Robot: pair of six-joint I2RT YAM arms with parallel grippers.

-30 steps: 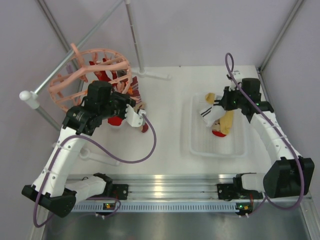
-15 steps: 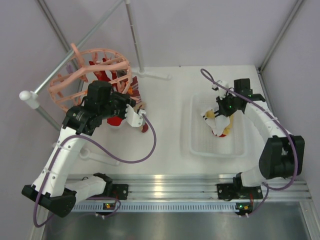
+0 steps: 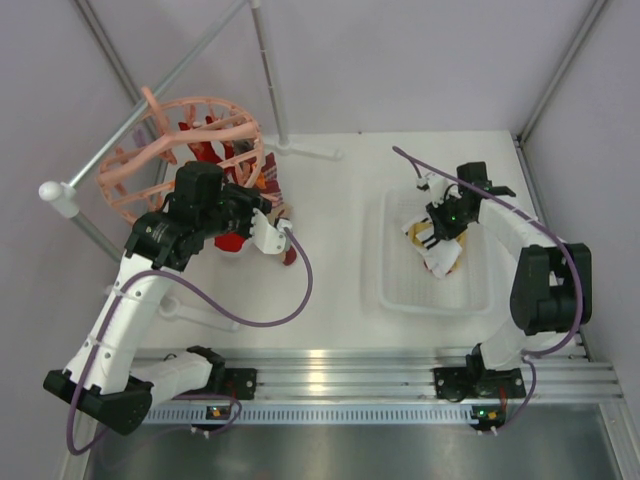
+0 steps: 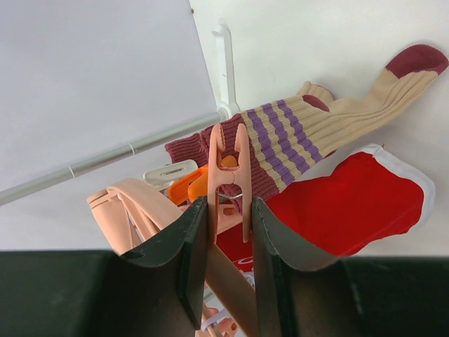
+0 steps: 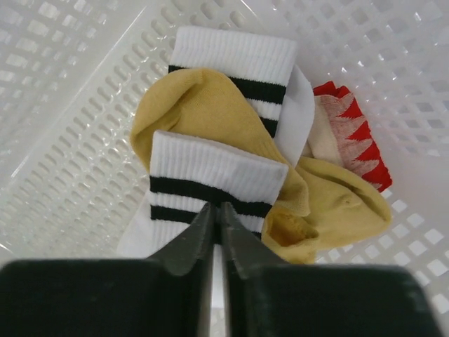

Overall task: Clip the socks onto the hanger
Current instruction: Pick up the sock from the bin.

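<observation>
Socks lie bunched in the basket, bare mesh around them.

The top camera hangs high at the near side and looks down on the whole table. The left wrist camera sits close on a clip of the hanger, facing out toward the rail. The right wrist camera looks straight down, close, into the basket. The top view takes in both spots.
</observation>
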